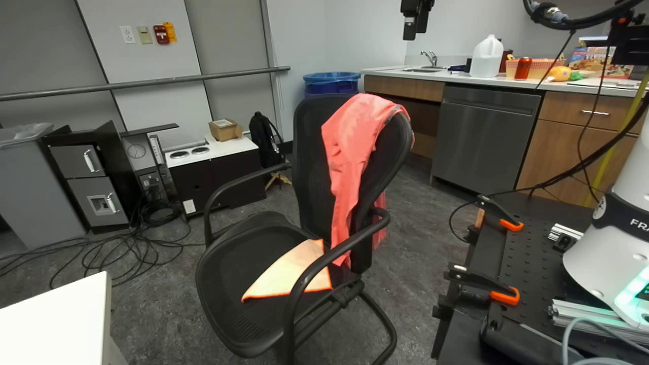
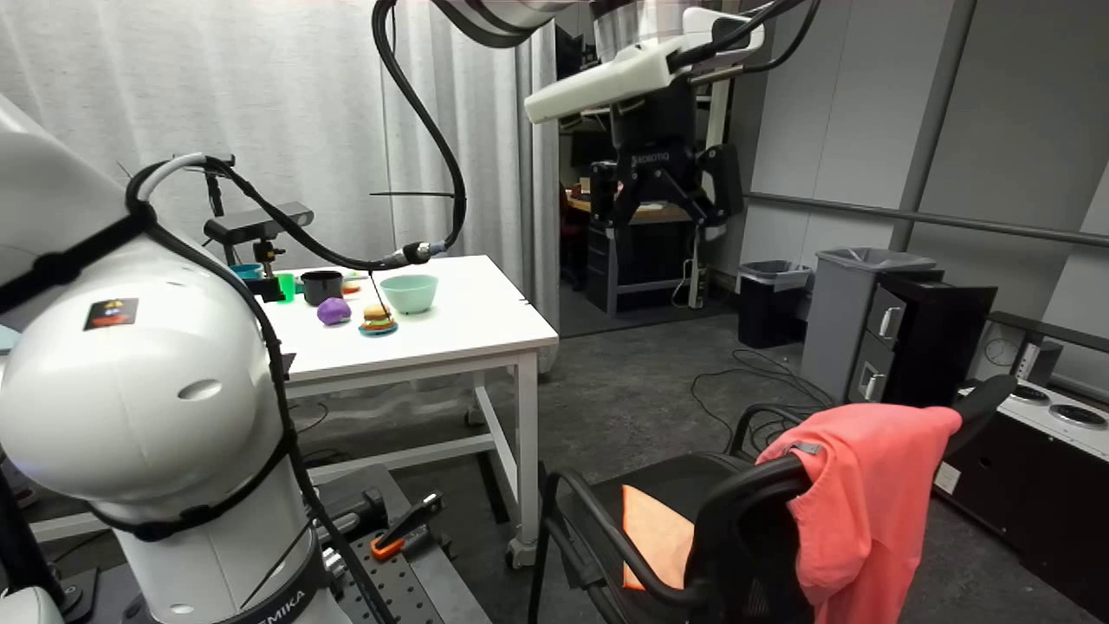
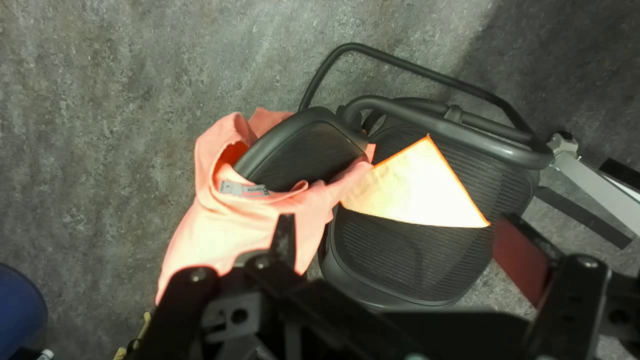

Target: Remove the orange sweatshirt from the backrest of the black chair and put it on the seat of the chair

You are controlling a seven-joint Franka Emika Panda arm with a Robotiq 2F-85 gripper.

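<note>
One sweatshirt (image 1: 350,147) hangs over the backrest (image 1: 313,147) of the chair (image 1: 248,263), likely light, soft and limp, hard to damage but apt to slump, best pinched where it crests the top, the claw (image 2: 660,218) spread, holding nothing and well apart from it.

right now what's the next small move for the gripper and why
I'd probably ease the gripper down toward the orange sweatshirt, since its jaws stand open with nothing between them, high above the black chair, and the sweatshirt hangs draped over the backrest, ungripped.
</note>
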